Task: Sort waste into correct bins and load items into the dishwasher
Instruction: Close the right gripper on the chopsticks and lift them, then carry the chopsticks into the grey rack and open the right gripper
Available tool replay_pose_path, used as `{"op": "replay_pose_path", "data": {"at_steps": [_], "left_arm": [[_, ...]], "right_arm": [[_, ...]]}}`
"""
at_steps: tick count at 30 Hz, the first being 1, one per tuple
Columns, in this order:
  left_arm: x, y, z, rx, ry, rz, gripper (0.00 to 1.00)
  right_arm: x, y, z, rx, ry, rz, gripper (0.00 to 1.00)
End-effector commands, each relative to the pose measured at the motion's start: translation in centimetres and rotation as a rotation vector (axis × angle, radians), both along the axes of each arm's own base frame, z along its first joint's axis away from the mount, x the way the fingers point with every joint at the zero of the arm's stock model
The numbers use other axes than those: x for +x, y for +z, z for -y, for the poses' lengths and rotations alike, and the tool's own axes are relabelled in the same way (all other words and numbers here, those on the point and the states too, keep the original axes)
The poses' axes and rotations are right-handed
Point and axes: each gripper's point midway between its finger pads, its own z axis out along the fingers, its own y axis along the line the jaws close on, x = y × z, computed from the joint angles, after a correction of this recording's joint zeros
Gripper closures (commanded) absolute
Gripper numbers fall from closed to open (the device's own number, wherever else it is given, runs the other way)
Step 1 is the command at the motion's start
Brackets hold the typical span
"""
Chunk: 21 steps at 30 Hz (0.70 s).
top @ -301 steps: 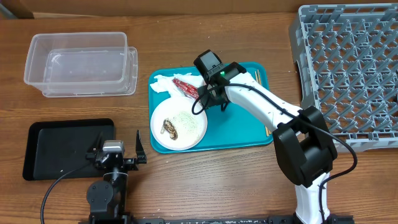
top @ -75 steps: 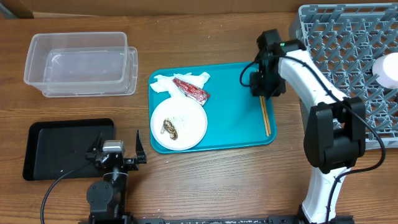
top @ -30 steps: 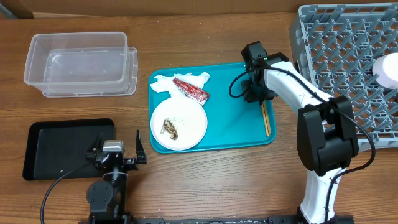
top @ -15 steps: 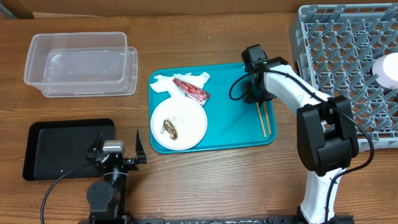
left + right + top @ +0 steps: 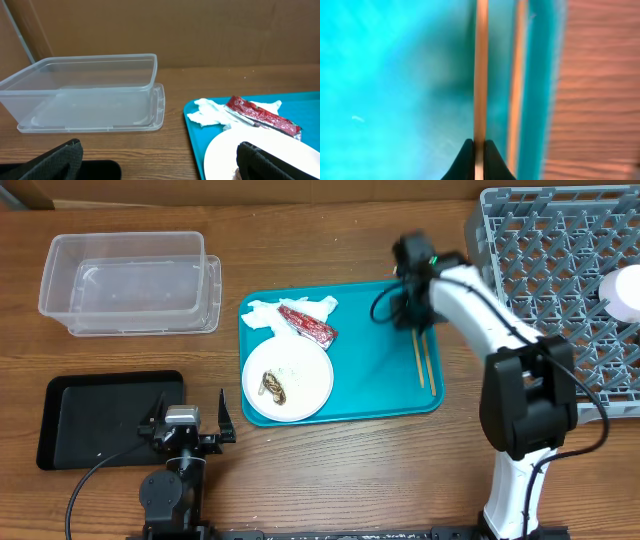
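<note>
My right gripper (image 5: 413,298) (image 5: 479,146) hovers over the right side of the teal tray (image 5: 370,370), shut on one thin wooden chopstick (image 5: 481,75) (image 5: 418,360). The second chopstick (image 5: 516,80) (image 5: 433,368) lies beside it along the tray's right rim. A white plate (image 5: 300,375) with a brown food scrap (image 5: 271,386) sits at the tray's left. Behind it lie a crumpled napkin (image 5: 262,314) (image 5: 212,112) and a red wrapper (image 5: 307,323) (image 5: 262,116). My left gripper (image 5: 190,430) (image 5: 161,165) rests open and empty near the front edge.
The clear tub (image 5: 125,280) (image 5: 85,90) stands at the back left, the black tray (image 5: 100,415) at the front left. The grey dish rack (image 5: 560,290) fills the right side, with a white dish (image 5: 625,290) at its right edge.
My right gripper has closed on one chopstick and shifted toward the tray's far edge, blurred in motion. The two chopsticks now lie slightly apart. The left arm is unmoved.
</note>
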Motion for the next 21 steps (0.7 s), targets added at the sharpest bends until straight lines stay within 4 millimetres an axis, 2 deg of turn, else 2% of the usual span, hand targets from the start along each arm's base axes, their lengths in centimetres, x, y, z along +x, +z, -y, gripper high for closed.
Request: {"op": "replay_pose_path", "data": {"at_steps": [1,5,7,8,10,13,16,21], "left_arm": [[0.0,0.1,0.0,0.016,-0.001,0.007,0.00],[0.0,0.1,0.0,0.016,-0.001,0.007,0.00],[0.0,0.1,0.0,0.016,-0.001,0.007,0.00],[0.0,0.1,0.0,0.016,0.000,0.007,0.00],[0.0,0.1,0.0,0.016,-0.001,0.007,0.00],[0.0,0.1,0.0,0.016,-0.001,0.007,0.00],[0.0,0.1,0.0,0.016,-0.001,0.007,0.00],[0.0,0.1,0.0,0.016,-0.001,0.007,0.00]], "right_arm": [[5.4,8.9,3.1,0.049,-0.080,0.218,0.96],[8.1,14.2,7.7,0.043,-0.022,0.339,0.96],[8.8,15.4,10.5,0.033,-0.014,0.378,0.96],[9.2,15.7,13.0,0.024,0.001,0.397,0.96],[9.2,15.8,15.2,0.041,0.018,0.406,0.96],[8.9,16.0,17.1,0.117,0.122,0.431,0.96],[8.8,16.0,19.1,0.114,0.112,0.443,0.96],[9.1,14.4,19.9,0.113,0.098,0.438,0.96]]}}
